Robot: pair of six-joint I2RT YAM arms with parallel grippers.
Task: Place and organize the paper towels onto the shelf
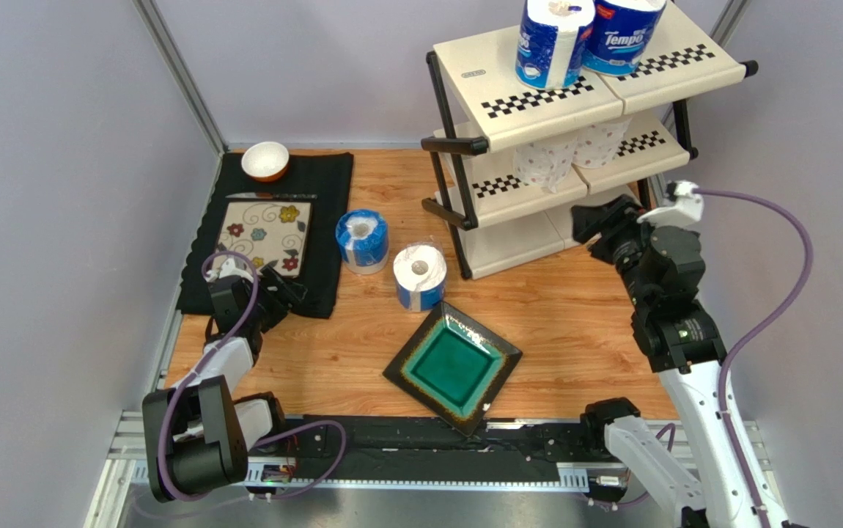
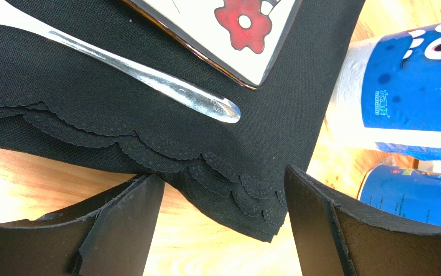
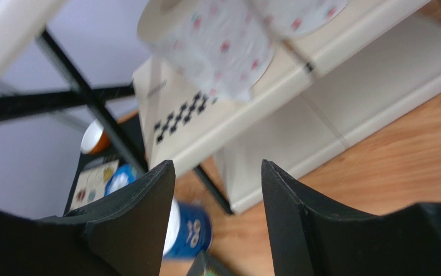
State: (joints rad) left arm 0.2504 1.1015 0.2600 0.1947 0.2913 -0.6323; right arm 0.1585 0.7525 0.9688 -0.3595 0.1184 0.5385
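The shelf [image 1: 500,79] stands at the back right. Two "Tempo" paper towels [image 1: 553,40] [image 1: 624,26] stand on its top tier. Two plain printed rolls [image 1: 553,163] sit on the middle tier, and both show in the right wrist view [image 3: 214,43] above the shelf panels [image 3: 274,135]. Two blue-wrapped rolls [image 1: 362,240] [image 1: 419,277] stand on the table; they also show in the left wrist view [image 2: 413,86] [image 2: 410,195]. My left gripper [image 1: 283,293] [image 2: 223,230] is open and empty over the placemat's corner. My right gripper [image 1: 594,223] [image 3: 217,224] is open and empty beside the shelf's lower tiers.
A black placemat [image 1: 321,182] [image 2: 148,126] at the left holds a floral tile plate [image 1: 266,233], a knife [image 2: 148,77] and a small white bowl [image 1: 265,161]. A green square plate [image 1: 453,365] lies near the table's front edge.
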